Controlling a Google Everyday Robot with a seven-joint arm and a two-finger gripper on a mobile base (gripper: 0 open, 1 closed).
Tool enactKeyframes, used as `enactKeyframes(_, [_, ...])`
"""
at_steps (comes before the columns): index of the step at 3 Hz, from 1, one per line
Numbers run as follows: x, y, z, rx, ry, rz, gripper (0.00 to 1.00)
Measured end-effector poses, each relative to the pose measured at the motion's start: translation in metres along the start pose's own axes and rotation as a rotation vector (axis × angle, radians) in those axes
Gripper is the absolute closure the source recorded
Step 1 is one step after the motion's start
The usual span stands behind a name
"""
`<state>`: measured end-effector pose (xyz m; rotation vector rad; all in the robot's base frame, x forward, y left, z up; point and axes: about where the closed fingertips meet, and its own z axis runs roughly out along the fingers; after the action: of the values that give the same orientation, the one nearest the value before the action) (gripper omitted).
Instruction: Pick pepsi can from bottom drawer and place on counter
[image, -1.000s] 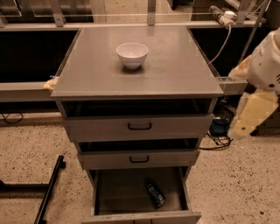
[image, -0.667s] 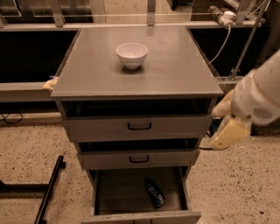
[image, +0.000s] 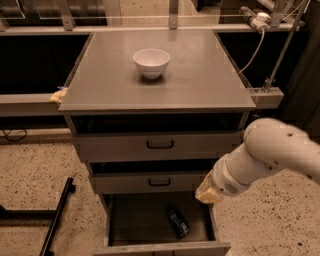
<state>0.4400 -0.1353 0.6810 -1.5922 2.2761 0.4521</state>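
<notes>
Now the gripper (image: 207, 192) sits low at the cabinet's right front, its cream-coloured end overlapping the right edge of the middle drawer (image: 150, 182) and hanging above the right side wall of the bottom drawer (image: 135, 220). 1 second ago it hung well out to the right of the cabinet, level with the top drawer (image: 115, 146); 0.7 seconds ago it had drawn closer to that drawer's right corner. Since then the white arm (image: 272, 152) has swung down and inward, and it now reaches in from the right edge of the view. Whether the gripper is wide or narrow cannot be told from this angle, and it holds nothing that shows.

The pepsi can (image: 178, 223) has not moved. It lies on its side on the grey floor of the open bottom drawer, right of centre, tilted so that one end points toward the front right. It is below and to the left of the gripper and apart from it. Light markings show on its dark blue side, but no lettering can be read.

The counter (image: 200, 75) carries 1 white bowl (image: 151, 62), upright near the back centre, where it stood before. The 2 upper drawers with black handles are as they were.
</notes>
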Motion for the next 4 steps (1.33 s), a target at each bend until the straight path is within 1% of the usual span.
enactKeyframes(1, [-0.001, -0.017, 0.018, 0.034, -0.044, 0.019, 1.00])
enactKeyframes(2, [-0.002, -0.017, 0.017, 0.038, -0.043, 0.017, 1.00])
enactKeyframes(3, [0.018, -0.022, 0.044, 0.049, -0.082, 0.035, 1.00])
enactKeyframes(4, [0.054, -0.038, 0.111, 0.079, -0.149, -0.002, 1.00])
